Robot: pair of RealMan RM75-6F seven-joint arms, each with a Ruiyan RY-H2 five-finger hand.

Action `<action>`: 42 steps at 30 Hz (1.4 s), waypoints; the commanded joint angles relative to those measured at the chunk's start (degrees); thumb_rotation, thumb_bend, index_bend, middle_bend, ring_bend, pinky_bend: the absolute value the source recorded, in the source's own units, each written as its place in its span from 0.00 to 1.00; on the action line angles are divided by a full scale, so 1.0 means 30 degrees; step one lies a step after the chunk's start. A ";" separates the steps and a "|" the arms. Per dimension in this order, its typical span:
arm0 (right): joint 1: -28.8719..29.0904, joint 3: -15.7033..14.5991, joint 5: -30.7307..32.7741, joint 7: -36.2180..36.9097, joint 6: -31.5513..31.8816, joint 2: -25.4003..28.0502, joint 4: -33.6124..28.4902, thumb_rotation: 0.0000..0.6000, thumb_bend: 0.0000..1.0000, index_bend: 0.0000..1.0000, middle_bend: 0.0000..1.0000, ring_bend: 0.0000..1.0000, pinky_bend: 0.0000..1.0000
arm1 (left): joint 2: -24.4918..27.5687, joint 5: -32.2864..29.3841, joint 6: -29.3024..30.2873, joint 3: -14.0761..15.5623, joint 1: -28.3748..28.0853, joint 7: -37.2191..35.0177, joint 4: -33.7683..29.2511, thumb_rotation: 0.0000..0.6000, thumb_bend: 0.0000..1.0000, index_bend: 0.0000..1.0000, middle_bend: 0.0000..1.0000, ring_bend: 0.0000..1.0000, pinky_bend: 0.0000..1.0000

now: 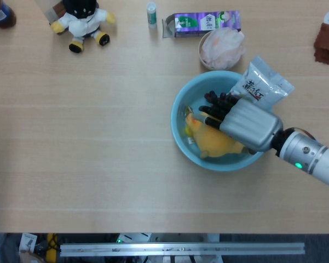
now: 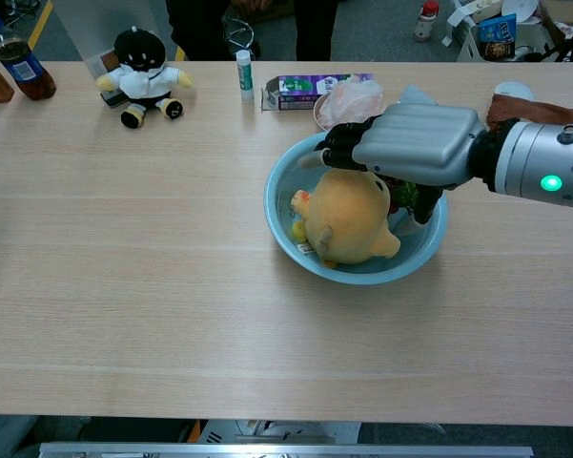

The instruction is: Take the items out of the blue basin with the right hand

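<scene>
Plush: soft round yellow toy directly beneath right robot hand, inside round blue plastic basin. Fingers spread, holding nothing. Light, squashy; best gripped around the body.

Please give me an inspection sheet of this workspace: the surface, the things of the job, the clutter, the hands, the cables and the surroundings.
Surface: light wooden table.
Job's things: blue basin holds a yellow plush toy, dark grapes with a green leaf; a silver snack pouch leans over its far rim.
Clutter: black-and-white plush doll, white tube, purple carton, small bowl with crumpled plastic, brown bottle, brown cloth.
Hands: right hand above the yellow plush toy, fingers spread, holding nothing; left not in view.
Cables: nothing seen.
Surroundings: metal rail at near edge; floor items beyond.
</scene>
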 commanded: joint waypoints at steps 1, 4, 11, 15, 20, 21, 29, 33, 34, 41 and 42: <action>0.0326 -0.0127 0.0531 -0.0540 -0.0275 -0.0305 -0.0066 1.00 0.00 0.00 0.10 0.05 0.24 | -0.0003 -0.0005 -0.0005 0.0015 0.0011 -0.0039 0.0042 1.00 0.36 0.32 0.24 0.26 0.23; 0.0595 -0.0223 0.1199 -0.1017 -0.0394 -0.0610 -0.0063 1.00 0.00 0.00 0.10 0.05 0.24 | 0.0002 -0.0028 0.0012 0.0020 0.0035 -0.0098 0.0101 1.00 0.36 0.32 0.24 0.26 0.23; 0.0720 -0.0284 0.1894 -0.1829 0.0590 -0.1315 -0.0009 1.00 0.02 0.15 0.23 0.18 0.40 | 0.0000 -0.0090 0.0036 0.0020 0.0081 -0.0252 0.0265 1.00 0.36 0.32 0.24 0.26 0.23; 0.0876 -0.0332 0.2575 -0.2108 0.0772 -0.1640 0.0260 1.00 0.07 0.26 0.29 0.29 0.51 | -0.0017 -0.0055 0.0039 0.0022 0.0080 -0.0378 0.0371 1.00 0.36 0.32 0.24 0.26 0.23; 0.0849 -0.0227 0.2712 -0.1891 0.1351 -0.2010 0.0625 1.00 0.17 0.44 0.43 0.45 0.68 | 0.0024 -0.0073 0.0058 0.0008 0.0090 -0.0411 0.0378 1.00 0.36 0.32 0.24 0.26 0.23; 0.0809 -0.0151 0.2636 -0.1690 0.1485 -0.2016 0.0639 1.00 0.18 0.46 0.45 0.48 0.70 | 0.0031 -0.0068 0.0085 -0.0004 0.0095 -0.0421 0.0375 1.00 0.36 0.32 0.24 0.26 0.23; 0.0413 0.1001 0.1191 0.0760 0.2905 -0.1313 0.0285 1.00 0.18 0.52 0.50 0.55 0.74 | 0.0088 -0.0037 0.0166 -0.0008 0.0126 -0.0375 0.0304 1.00 0.36 0.32 0.24 0.26 0.23; 0.0315 0.1664 0.0714 0.1690 0.3559 -0.0869 0.0082 1.00 0.18 0.52 0.50 0.55 0.74 | 0.0103 -0.0006 0.0204 -0.0008 0.0139 -0.0383 0.0296 1.00 0.36 0.32 0.24 0.26 0.23; 0.0309 0.1821 0.0670 0.1830 0.3699 -0.0788 0.0050 1.00 0.18 0.52 0.50 0.55 0.74 | 0.0102 0.0032 0.0232 -0.0008 0.0142 -0.0411 0.0307 1.00 0.36 0.32 0.24 0.26 0.23; 0.0777 0.3192 0.1397 0.2256 0.4257 -0.0951 0.0534 1.00 0.18 0.52 0.50 0.55 0.74 | 0.0118 0.0128 0.0374 0.0013 0.0221 -0.0559 0.0383 1.00 0.36 0.32 0.24 0.26 0.23; 0.0881 0.3340 0.1547 0.2126 0.4337 -0.1100 0.0711 1.00 0.18 0.52 0.50 0.55 0.74 | 0.0127 0.0124 0.0393 0.0016 0.0239 -0.0590 0.0391 1.00 0.36 0.32 0.24 0.26 0.23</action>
